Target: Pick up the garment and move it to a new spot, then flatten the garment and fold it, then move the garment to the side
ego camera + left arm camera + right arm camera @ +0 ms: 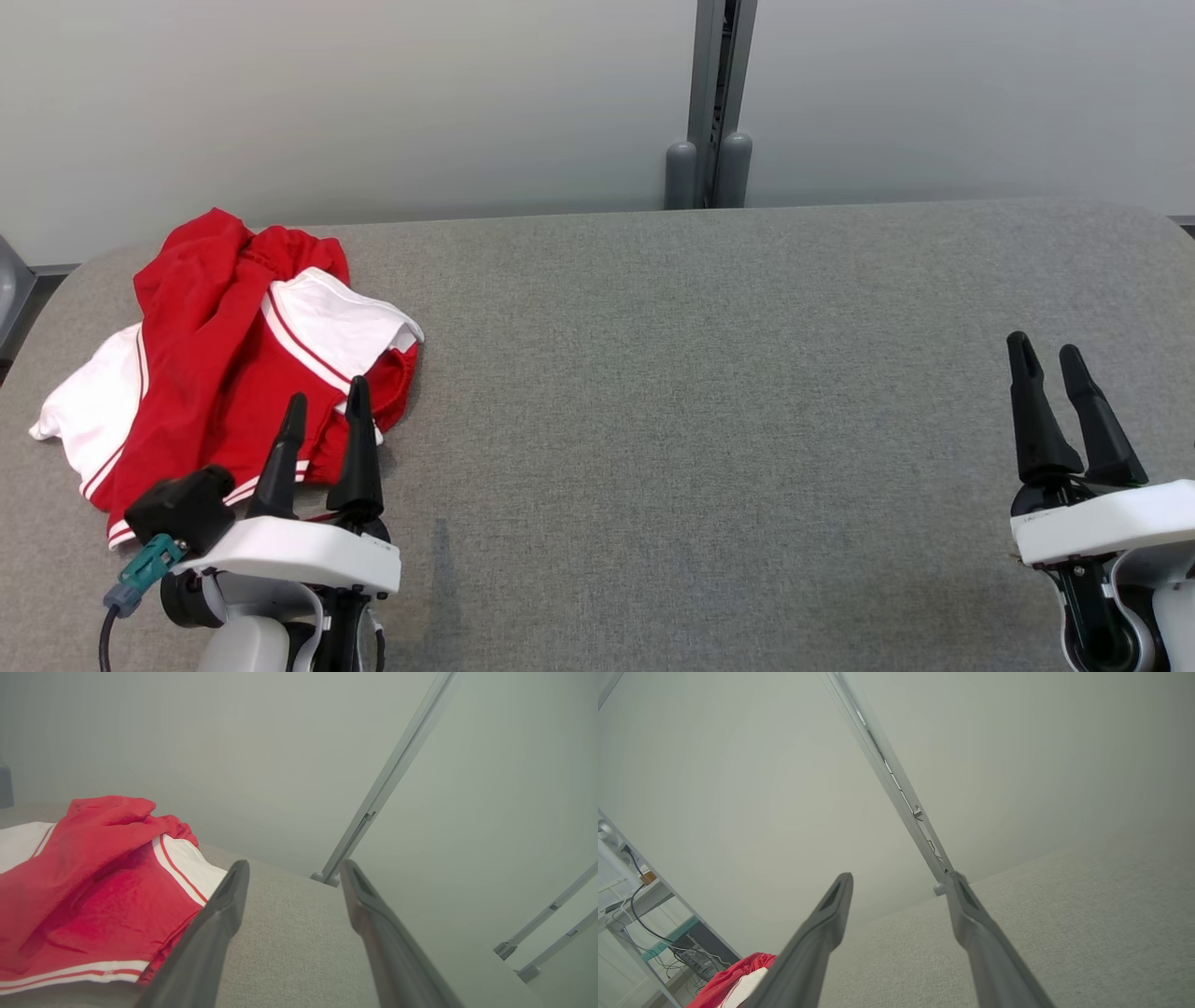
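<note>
A crumpled red and white garment lies in a heap at the far left of the grey table. My left gripper stands open at the heap's near right edge, its fingertips over the red cloth, with nothing between them. In the left wrist view the garment lies to the left of the open left gripper. My right gripper stands open and empty at the table's right side, far from the cloth. The right wrist view shows the open right gripper and a bit of the garment at the lower left.
A pale wall panel with a grey metal post rises behind the table's far edge. The table's corners are rounded. Beyond its left end, the right wrist view shows a desk with cables.
</note>
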You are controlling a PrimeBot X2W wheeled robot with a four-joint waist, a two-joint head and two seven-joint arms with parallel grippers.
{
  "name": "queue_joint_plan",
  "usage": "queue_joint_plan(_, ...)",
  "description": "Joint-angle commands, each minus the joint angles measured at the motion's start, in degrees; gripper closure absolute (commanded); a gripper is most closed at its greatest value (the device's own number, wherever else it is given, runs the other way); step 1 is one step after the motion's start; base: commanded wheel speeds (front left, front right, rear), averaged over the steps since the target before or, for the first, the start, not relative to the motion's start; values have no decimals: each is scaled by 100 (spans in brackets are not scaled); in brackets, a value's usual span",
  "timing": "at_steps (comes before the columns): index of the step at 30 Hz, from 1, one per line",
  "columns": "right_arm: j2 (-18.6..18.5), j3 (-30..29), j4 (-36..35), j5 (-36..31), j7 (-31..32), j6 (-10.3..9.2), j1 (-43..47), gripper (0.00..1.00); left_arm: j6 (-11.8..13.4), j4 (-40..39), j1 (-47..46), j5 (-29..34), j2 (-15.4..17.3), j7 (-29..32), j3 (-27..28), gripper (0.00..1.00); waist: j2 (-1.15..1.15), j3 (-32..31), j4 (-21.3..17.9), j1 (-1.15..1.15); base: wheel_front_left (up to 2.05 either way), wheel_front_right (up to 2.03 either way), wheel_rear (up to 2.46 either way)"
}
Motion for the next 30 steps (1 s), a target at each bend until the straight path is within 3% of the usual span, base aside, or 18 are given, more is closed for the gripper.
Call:
queue_joint_plan(1,-46,-42,-38,-203,-78,27,-29,0,50,-52,-152,204,39,-58,-15,0,0,3,4,0,0,0,0)
queue_joint_plan(30,-166,78,261,-1607,-544,30,24,0,299,-56,-153,1747,75,-384,-226,0,0,61,49,0,0,0,0)
